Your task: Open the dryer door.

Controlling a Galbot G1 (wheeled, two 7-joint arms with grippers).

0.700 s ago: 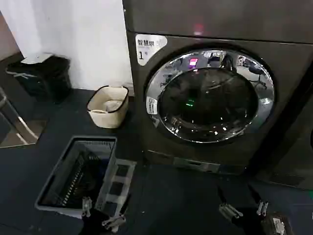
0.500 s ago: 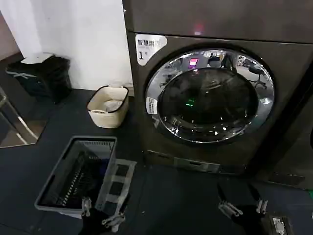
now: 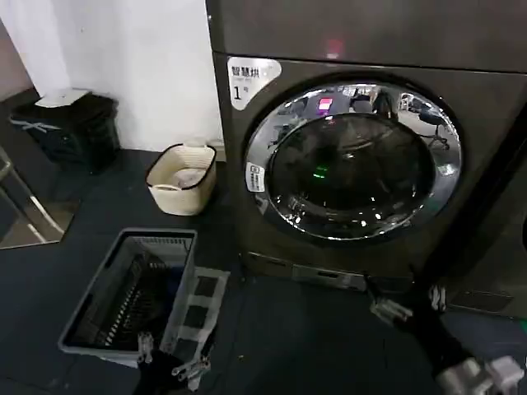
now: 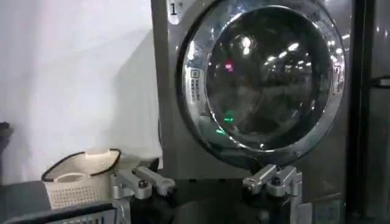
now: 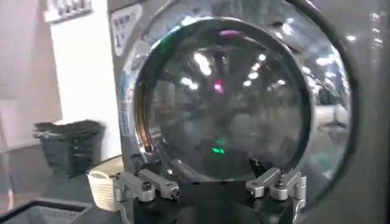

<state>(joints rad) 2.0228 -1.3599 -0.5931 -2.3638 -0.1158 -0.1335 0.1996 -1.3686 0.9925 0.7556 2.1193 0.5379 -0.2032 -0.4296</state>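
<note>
**Door Shut, Right Arm Reaching Toward the Dryer**

At far left against the white wall, a black bin with a pale sheet lying on its top. Right of it, standing on the dark floor close to the machine's left corner, a cream basket with a dark rim, something pale inside that cannot be made out. Nearer and lower, a grey laundry basket with slatted walls, dark contents at the bottom, too dim to identify; a checked cloth lying just beside its right edge.

Low at the bottom edge, just below that basket's near rim, the left gripper, fingers spread apart and grasping nothing; in the left wrist view the same left gripper with a clear gap between its tips.

To the right, the dryer, dark grey, a white sticker marked "1" at upper left and a small pink light above. In its front, the dryer door, chrome ring flush with the panel, closed, tinted glass reflecting lamps.

Below the door's lower right, the right gripper raised off the floor near the kick panel, fingers released and wide, apart from the door. Open floor between the laundry basket and the dryer's base. In the right wrist view, the right gripper facing the glass.
</note>
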